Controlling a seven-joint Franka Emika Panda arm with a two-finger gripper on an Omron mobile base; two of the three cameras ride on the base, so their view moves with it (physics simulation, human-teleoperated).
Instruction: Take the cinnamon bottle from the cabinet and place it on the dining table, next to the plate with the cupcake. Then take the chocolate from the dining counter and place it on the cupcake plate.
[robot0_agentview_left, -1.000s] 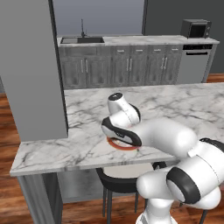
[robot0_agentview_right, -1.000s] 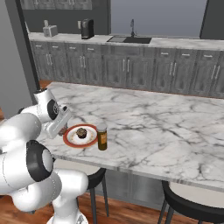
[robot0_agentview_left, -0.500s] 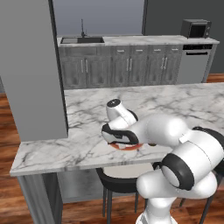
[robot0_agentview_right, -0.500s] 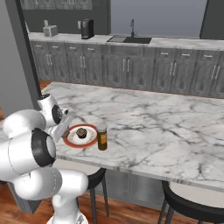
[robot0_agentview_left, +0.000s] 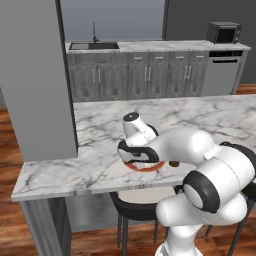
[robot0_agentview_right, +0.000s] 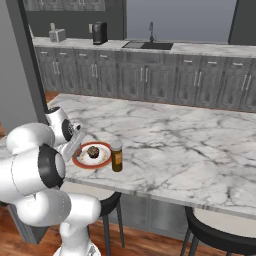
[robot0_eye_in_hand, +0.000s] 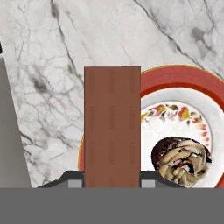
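The chocolate (robot0_eye_in_hand: 112, 127) is clamped in our hand (robot0_eye_in_hand: 112, 177), hanging over the left rim of the plate (robot0_eye_in_hand: 175, 78) — beside the cupcake (robot0_eye_in_hand: 181, 161). We should lower it onto bare plate, then let go; the cinnamon bottle (robot0_agentview_right: 117, 156) stands just beside.

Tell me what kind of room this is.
A home kitchen, rendered rather than real: a sink set in a run of grey cabinets, a microwave, and a marble dining counter with stools.
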